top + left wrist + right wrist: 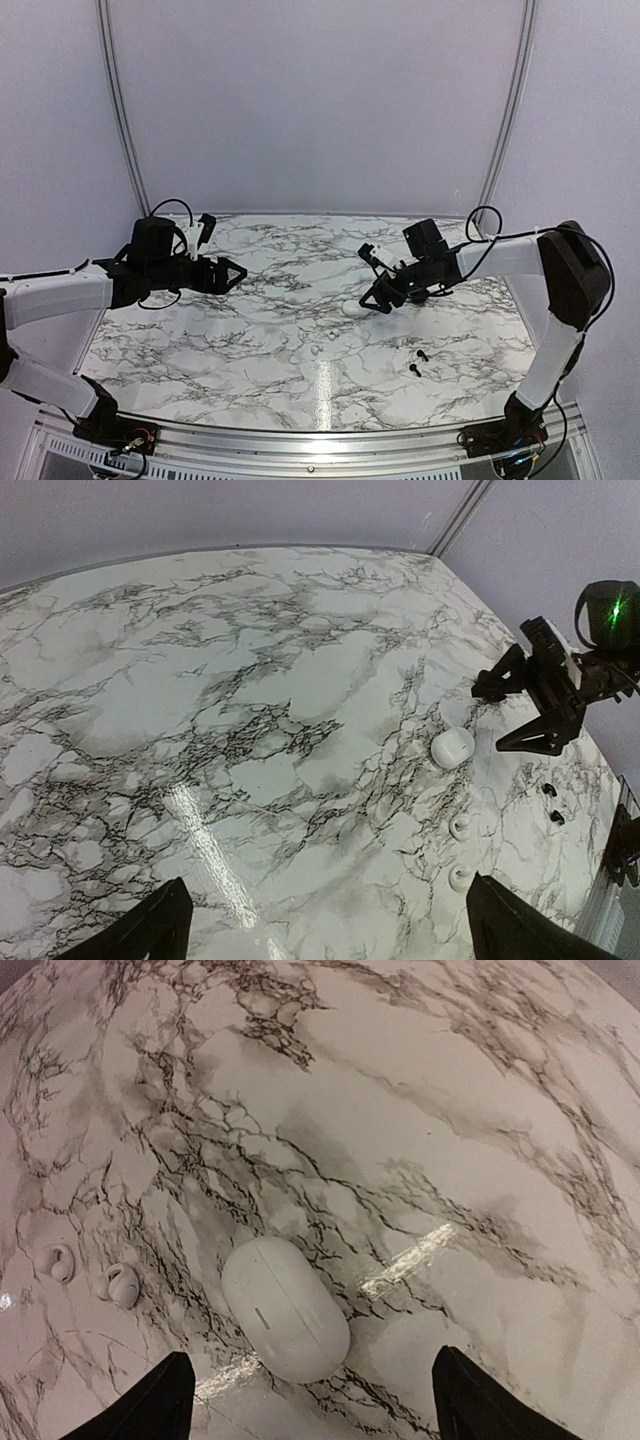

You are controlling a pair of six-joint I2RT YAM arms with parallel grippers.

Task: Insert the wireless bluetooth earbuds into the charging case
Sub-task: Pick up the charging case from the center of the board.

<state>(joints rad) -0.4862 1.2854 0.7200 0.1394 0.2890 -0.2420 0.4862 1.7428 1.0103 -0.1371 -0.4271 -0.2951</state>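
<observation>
The white oval charging case lies closed on the marble table, its seam facing up. It also shows in the top view and the left wrist view. Two white earbuds lie loose beside it, and show in the left wrist view. Two black earbuds lie nearer the right arm's base. My right gripper is open and empty, hovering just above and beside the case. My left gripper is open and empty over the table's left side.
The marble table ends at a metal rail along the near edge. Grey walls and two straight poles stand behind it. My right arm's body rises at the table's right side.
</observation>
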